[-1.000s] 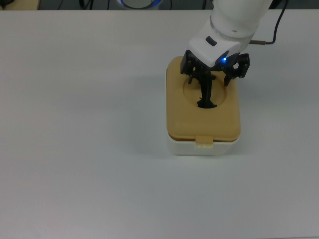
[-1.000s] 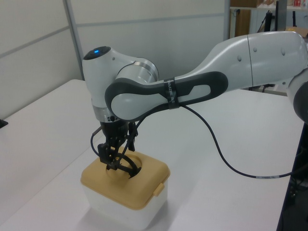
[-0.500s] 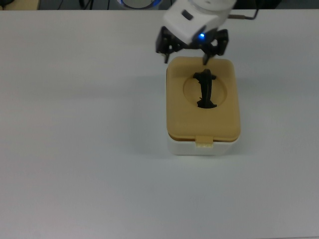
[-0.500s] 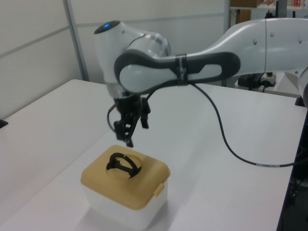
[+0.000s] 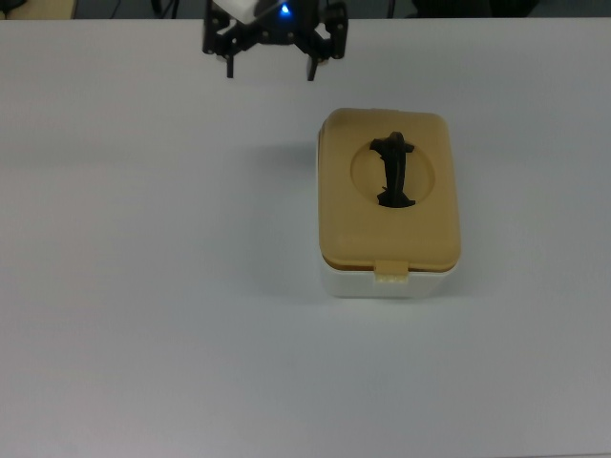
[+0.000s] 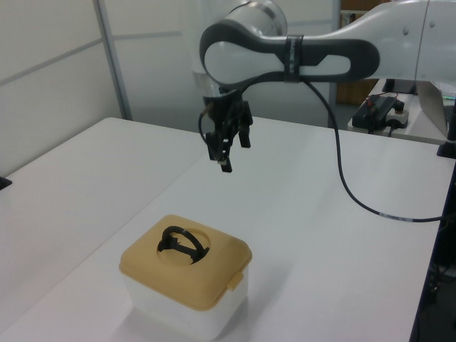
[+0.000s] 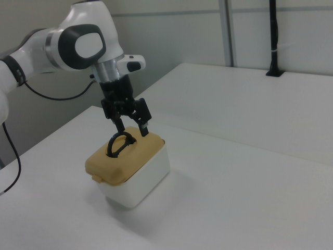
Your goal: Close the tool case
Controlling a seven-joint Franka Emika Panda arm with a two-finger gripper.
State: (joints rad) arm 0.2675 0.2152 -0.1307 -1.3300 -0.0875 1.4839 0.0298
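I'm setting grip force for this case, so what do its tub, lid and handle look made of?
The tub looks like white, slightly glossy moulded plastic with rounded corners. The lid looks like tan-yellow matte plastic with a moulded round recess and latch tab. The handle is thin, black and arched, probably plastic, possibly coated wire. The gripper is open, clear of it.

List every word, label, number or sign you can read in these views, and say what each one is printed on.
No text can be read in any view.
The tool case, its lid and the handle carry no visible print.
The band on the arm in the left view may carry small lettering, too small to read.
The gripper shows only a blue light, no lettering.
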